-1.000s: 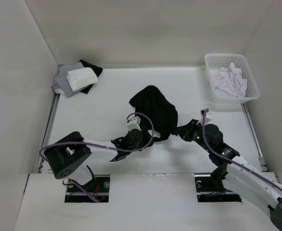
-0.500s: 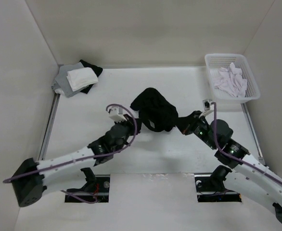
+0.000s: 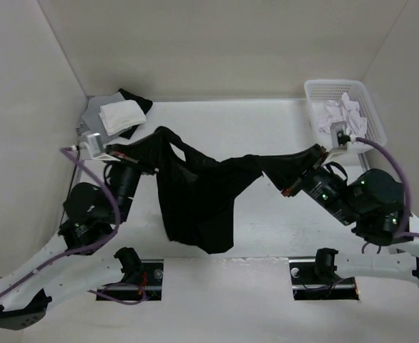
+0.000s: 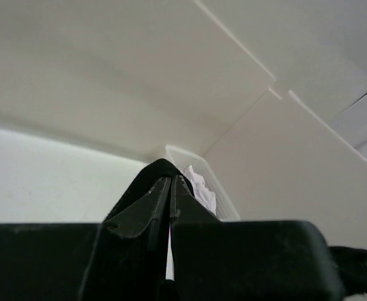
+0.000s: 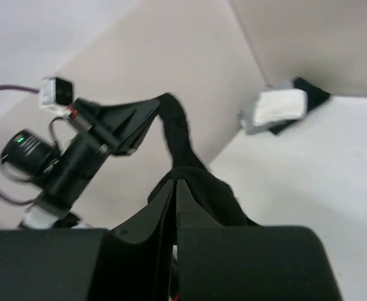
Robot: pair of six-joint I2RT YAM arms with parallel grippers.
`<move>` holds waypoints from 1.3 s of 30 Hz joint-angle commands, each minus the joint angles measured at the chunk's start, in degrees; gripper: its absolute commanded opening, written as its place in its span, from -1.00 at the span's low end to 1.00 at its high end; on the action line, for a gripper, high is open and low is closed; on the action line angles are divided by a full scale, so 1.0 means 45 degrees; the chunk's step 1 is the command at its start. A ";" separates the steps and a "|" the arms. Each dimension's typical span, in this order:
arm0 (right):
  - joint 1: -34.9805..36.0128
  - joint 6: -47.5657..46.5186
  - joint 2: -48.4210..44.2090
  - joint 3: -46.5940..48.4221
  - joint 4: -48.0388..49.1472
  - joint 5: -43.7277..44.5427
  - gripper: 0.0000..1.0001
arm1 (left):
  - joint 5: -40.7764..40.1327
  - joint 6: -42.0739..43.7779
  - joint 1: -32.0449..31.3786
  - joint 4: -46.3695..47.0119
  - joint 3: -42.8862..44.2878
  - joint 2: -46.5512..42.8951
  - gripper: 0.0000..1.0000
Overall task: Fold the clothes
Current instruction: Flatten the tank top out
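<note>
Black tank top is off the table, strung in the air between the two arms; its body sags in a loose curtain toward the near edge, the lowest fold hanging just over the table, contact not certain from here.

Left pincer is clamped tight on a narrow strip at the garment's upper left, likely a strap; right pincer is closed all but flat on a bunched corner at the right; both jaws show no gap in the wrist views.

Risks, as I judge them: the fabric is thin and slack, so a pinch on a strap alone could slip or let the strap stretch thin; the two holds look uneven, so the cloth may come down twisted or doubled on itself rather than flat; pulling the arms further apart could jerk it from one pincer.

Surface: plain white table, matte, nothing to snag on; white walls on three sides; white basket with crumpled white cloth at far right; folded grey, white and black pile in the far left corner, near the left arm.
</note>
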 commanded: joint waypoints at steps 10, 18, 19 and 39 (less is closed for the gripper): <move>0.3535 -0.4367 0.1174 0.3440 0.1305 0.4614 -0.89 | -0.0125 0.3595 0.0037 0.1769 0.4366 0.0540 -1.00; -0.6532 -0.0583 0.4601 0.3047 0.1185 -0.2171 -0.90 | 0.2075 0.1866 0.6065 0.3355 0.3329 0.6235 -0.97; -0.7764 -0.0055 0.5771 0.3395 0.1323 -0.3130 -0.90 | 0.2700 0.1047 0.6944 0.3179 0.3543 0.7347 -0.97; -0.8076 0.2039 0.7688 -0.2734 0.3625 -0.3965 -0.95 | 0.2009 -0.1951 0.6920 0.2204 -0.3844 0.6861 -0.59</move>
